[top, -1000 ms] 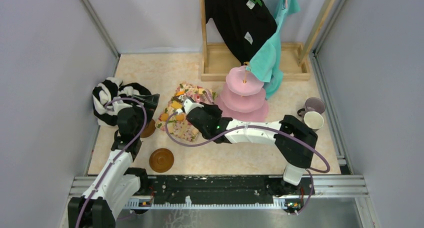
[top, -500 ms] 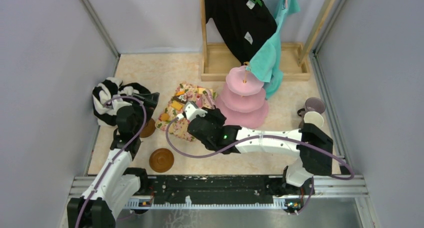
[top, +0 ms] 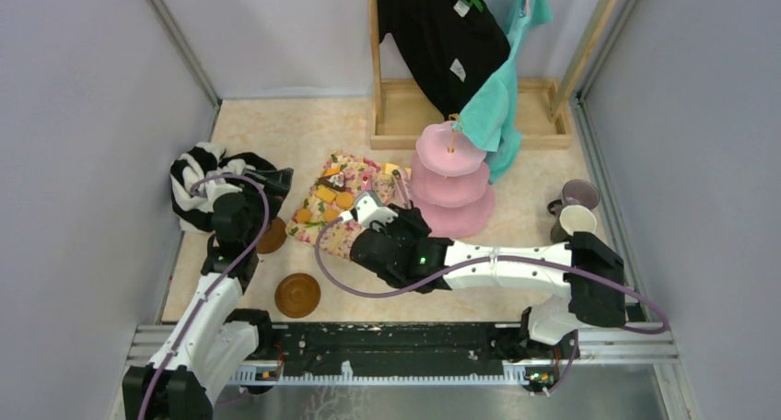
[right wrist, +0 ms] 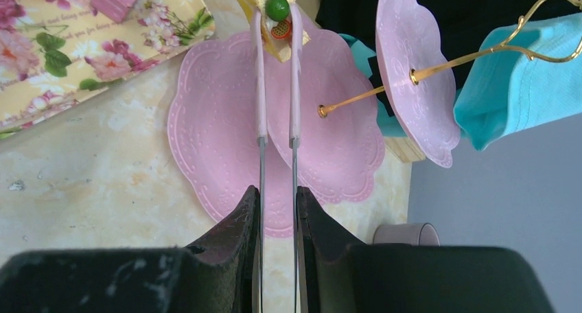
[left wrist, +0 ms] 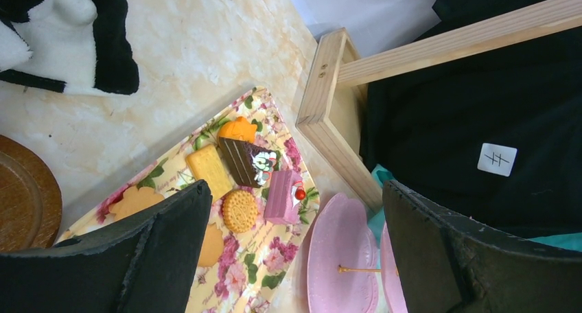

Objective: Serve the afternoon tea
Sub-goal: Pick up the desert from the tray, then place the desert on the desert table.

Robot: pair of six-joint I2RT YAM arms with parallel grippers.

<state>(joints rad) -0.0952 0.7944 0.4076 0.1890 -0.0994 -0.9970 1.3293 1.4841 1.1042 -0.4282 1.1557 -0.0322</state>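
Saucer (left wrist: pixel 24 196) cut by left edge (pastry (right wrist: pixel 277 8) by top)

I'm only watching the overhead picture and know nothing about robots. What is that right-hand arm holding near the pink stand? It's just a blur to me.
Observer: Its wrist camera shows the right gripper closed on thin metal tongs with pink tips.
Visitor: Is anything in them?
Observer: Yes, a yellow pastry topped with a green ball, pinched at the tips right by the lower plates of the cake stand.
Visitor: And the other arm?
Observer: The left gripper is wide open, with nothing between its fingers.
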